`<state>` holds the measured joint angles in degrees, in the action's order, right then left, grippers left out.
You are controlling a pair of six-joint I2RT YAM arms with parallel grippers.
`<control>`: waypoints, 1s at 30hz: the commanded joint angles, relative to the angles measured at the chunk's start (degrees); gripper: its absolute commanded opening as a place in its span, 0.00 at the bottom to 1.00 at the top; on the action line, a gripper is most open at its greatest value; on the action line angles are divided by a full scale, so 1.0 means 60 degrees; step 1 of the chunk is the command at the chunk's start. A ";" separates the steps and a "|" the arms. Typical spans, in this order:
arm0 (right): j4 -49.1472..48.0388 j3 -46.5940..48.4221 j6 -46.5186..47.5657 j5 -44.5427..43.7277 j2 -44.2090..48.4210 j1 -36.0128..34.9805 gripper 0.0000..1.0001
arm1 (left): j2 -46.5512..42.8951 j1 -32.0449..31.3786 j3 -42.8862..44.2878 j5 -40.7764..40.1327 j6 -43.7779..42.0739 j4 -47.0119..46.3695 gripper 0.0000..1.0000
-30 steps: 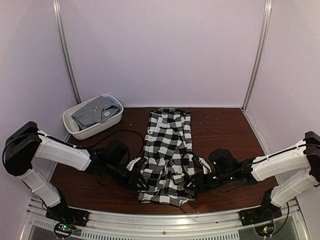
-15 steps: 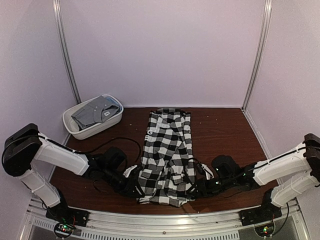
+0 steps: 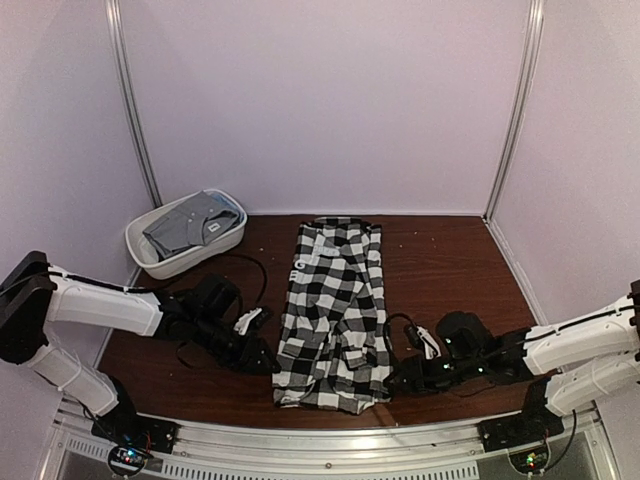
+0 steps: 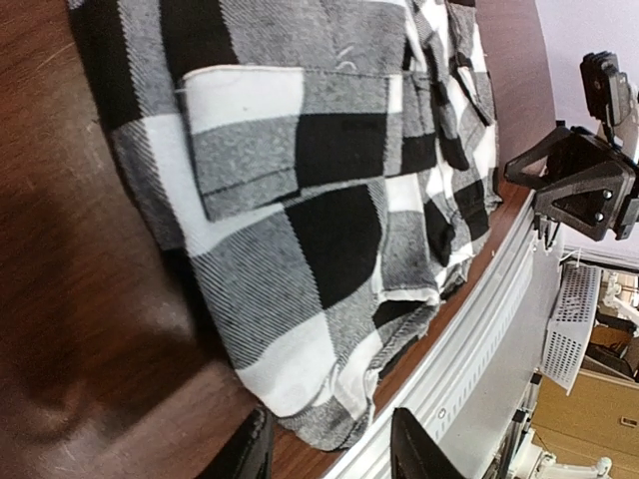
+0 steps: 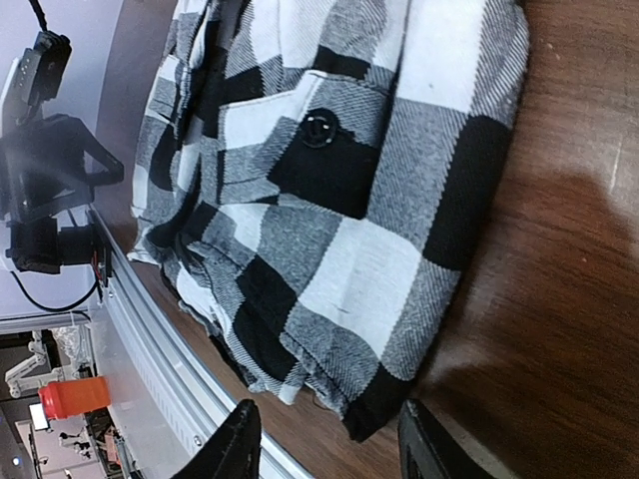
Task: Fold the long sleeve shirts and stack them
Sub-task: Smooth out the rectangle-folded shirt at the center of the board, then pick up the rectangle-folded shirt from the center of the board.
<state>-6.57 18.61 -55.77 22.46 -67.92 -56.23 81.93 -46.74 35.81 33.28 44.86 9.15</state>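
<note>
Shirt (image 3: 330, 310) lies flat between left fingers (image 4: 250, 454) and right fingers (image 5: 235, 449), unheld.

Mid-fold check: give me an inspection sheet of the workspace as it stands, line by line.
Surface: dark wooden table, a few pale specks near the back.
Job's things: checked shirt folded into a long strip, lying flat at centre; grey shirt bundled in the tub.
Clutter: white tub at the far left.
Tools: left tool and right tool open, empty, low by the strip's near corners.
Cables: black cable looping on the table by the left arm.
Surroundings: pale walls, metal rail along the near edge.
</note>
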 commanded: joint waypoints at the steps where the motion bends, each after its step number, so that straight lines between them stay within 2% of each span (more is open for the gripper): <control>1: -0.0598 -0.0304 -0.0388 -0.0223 -0.0256 0.0080 0.49 | 0.0566 0.0250 0.0107 0.0077 -0.0328 -0.0424 0.42; 13: -0.2314 -0.0840 -0.0931 -0.0179 -0.0854 0.0638 0.50 | 0.1592 0.0413 0.0197 0.0082 -0.0139 -0.1231 0.42; 18: -0.3042 -0.0944 -0.0908 0.0032 -0.1290 0.1168 0.52 | 0.1937 0.1112 0.0150 -0.0015 -0.0231 -0.1450 0.42; 22: -0.3597 -0.0671 -0.0803 0.0199 -0.2020 0.1401 0.54 | 0.2398 0.1329 0.0519 0.0047 -0.0317 -0.1997 0.47; 30: -0.4892 -0.0313 -0.0947 0.0730 -0.3431 0.1545 0.53 | 0.3241 0.1345 0.1072 0.0280 -0.0071 -0.2502 0.45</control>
<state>-33.87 16.47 -60.90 25.65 -84.86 -47.46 98.98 -38.96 41.58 35.66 44.21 -4.73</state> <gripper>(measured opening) 0.534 0.470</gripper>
